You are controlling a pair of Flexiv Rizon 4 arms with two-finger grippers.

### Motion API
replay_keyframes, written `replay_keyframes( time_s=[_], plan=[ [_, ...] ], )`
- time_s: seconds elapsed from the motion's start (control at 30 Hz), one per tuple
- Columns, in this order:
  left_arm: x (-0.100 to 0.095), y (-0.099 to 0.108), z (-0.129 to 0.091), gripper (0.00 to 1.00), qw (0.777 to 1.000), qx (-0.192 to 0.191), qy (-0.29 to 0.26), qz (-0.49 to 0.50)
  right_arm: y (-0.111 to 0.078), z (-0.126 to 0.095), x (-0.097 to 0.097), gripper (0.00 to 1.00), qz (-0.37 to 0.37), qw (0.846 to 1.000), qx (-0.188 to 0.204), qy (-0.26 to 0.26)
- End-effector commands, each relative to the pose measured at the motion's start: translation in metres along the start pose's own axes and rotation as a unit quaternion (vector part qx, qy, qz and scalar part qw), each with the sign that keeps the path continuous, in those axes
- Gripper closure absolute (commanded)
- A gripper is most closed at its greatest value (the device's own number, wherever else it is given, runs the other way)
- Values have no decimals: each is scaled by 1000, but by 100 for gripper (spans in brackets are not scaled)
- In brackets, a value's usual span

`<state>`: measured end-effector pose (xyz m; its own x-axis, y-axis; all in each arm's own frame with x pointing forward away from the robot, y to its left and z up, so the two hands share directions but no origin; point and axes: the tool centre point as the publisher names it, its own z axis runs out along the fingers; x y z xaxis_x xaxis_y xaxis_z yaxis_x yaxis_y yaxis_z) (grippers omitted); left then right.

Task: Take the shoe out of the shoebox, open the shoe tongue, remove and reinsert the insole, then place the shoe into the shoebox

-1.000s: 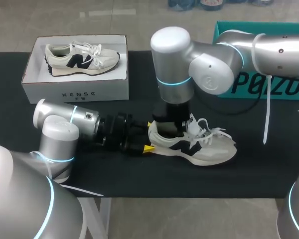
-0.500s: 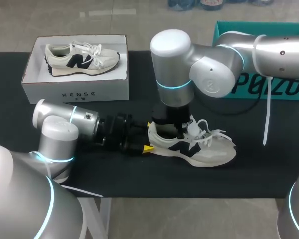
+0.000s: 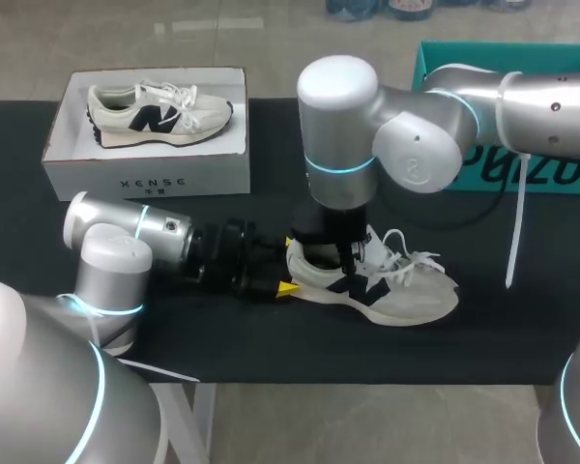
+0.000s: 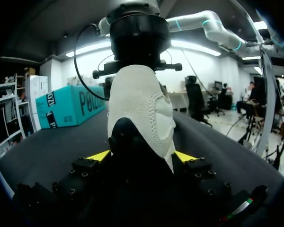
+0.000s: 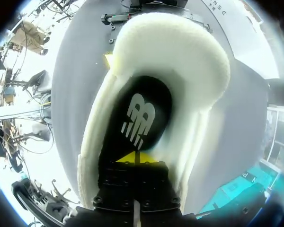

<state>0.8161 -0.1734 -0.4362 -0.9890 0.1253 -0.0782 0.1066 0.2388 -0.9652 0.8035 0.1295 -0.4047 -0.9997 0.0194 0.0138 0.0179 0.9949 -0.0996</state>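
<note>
A cream shoe (image 3: pixel 406 290) with black side marks lies on the black table, toe to the right. My left gripper (image 3: pixel 282 275) is at its heel; in the left wrist view the fingers (image 4: pixel 98 155) press the heel (image 4: pixel 142 104) from both sides. My right gripper (image 3: pixel 336 253) points down into the shoe's opening. In the right wrist view it (image 5: pixel 135 157) is shut, its yellow tips together on the black insole (image 5: pixel 137 113) inside the padded collar (image 5: pixel 180 52). Whether the tips pinch the insole is hidden. The white shoebox (image 3: pixel 145 174) stands at the back left.
A second cream shoe (image 3: pixel 159 114) lies inside the shoebox. A teal box (image 3: pixel 483 164) stands at the back right behind my right arm. Bare black tabletop (image 3: pixel 522 319) stretches to the right of the shoe, and the table's front edge is close below it.
My right gripper has closed its fingers inside the shoe, and the right arm has shifted slightly. The left gripper has stayed at the heel.
</note>
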Motion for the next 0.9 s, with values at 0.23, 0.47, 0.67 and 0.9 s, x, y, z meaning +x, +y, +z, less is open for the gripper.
replay_keyframes(
  time_s=[0.23, 0.47, 0.67, 0.9],
  plan=[
    [-5, 2, 8, 100, 1000, -1, -1, 0, 3, -13, 0, 100, -8, 1000, -11, -5],
    [-5, 2, 8, 100, 1000, -1, -1, 0, 1, -26, -4, 100, -11, 1000, -13, -14],
    [-5, 2, 8, 100, 1000, -1, -1, 0, 0, -38, -7, 100, -11, 999, -11, -32],
    [-5, 2, 8, 100, 1000, -1, -1, 0, -3, -51, -9, 100, -9, 999, -1, -44]
  ],
)
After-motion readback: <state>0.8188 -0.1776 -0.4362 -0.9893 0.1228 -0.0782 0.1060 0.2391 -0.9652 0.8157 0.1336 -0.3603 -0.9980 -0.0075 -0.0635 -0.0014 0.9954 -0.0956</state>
